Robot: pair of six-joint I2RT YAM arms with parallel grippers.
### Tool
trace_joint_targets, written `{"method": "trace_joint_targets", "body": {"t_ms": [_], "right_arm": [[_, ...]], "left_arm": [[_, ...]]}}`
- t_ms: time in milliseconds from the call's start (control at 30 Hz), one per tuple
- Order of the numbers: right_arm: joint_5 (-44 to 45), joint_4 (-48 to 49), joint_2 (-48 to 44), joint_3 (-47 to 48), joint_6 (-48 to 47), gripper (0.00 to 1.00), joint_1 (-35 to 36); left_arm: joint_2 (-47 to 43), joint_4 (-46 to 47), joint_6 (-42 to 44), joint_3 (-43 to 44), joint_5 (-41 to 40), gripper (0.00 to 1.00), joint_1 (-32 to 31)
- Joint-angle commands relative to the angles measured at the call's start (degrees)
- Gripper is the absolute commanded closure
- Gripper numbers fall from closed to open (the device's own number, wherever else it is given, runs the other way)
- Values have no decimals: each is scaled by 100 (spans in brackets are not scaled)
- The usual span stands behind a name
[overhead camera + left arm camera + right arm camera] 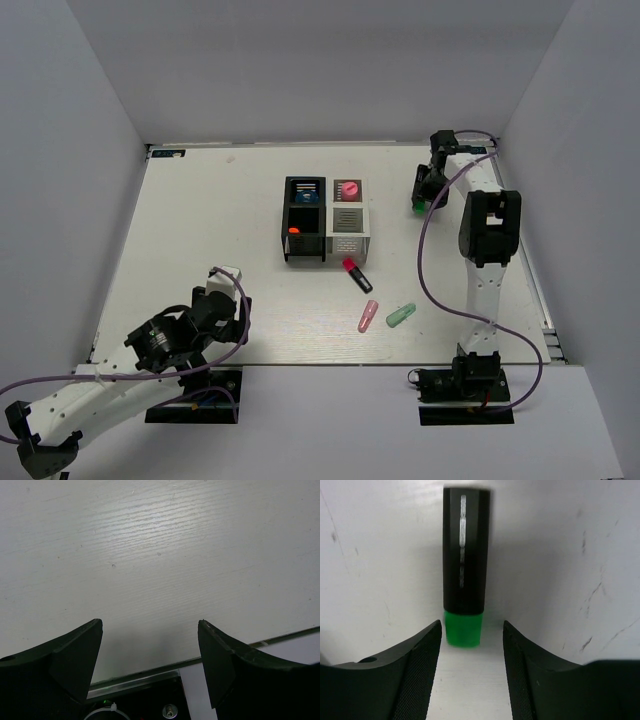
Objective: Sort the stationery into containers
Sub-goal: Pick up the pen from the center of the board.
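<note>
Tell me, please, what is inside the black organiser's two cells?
The black organiser's far cell holds a blue pot, and an orange cap shows in the near cell. The walls hide the rest of that item and anything beneath.

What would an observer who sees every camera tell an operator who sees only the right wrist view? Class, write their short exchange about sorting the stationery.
Operator: The right gripper stands open at the cap end of a green-capped marker lying flat. Where are the containers?
Observer: The black organiser and the white organiser stand joined near the middle of the table, to the left of your gripper.
Operator: Is any other stationery still loose?
Observer: Yes. A red-capped marker, a pink capsule and a mint-green capsule lie on the table on the near side of the organisers.
</note>
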Motion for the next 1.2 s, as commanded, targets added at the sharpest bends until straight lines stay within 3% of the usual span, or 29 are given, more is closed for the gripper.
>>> {"method": "trace_joint_targets", "body": {"t_ms": [0, 67, 367, 667, 1167], "right_arm": [[273, 87, 628, 314, -3, 44, -119], [237, -80, 849, 885, 103, 46, -155], [-35, -264, 1157, 1386, 200, 50, -172], [-334, -799, 1175, 1167, -55, 54, -137], [131, -1328, 1148, 1053, -811, 54, -111]], "left_arm": [[28, 85, -6, -16, -6, 13, 32], [20, 111, 3, -16, -6, 13, 32], [99, 94, 11, -16, -32, 13, 23], [-15, 76, 11, -24, -32, 13, 32], [-147, 67, 3, -16, -23, 13, 32]]}}
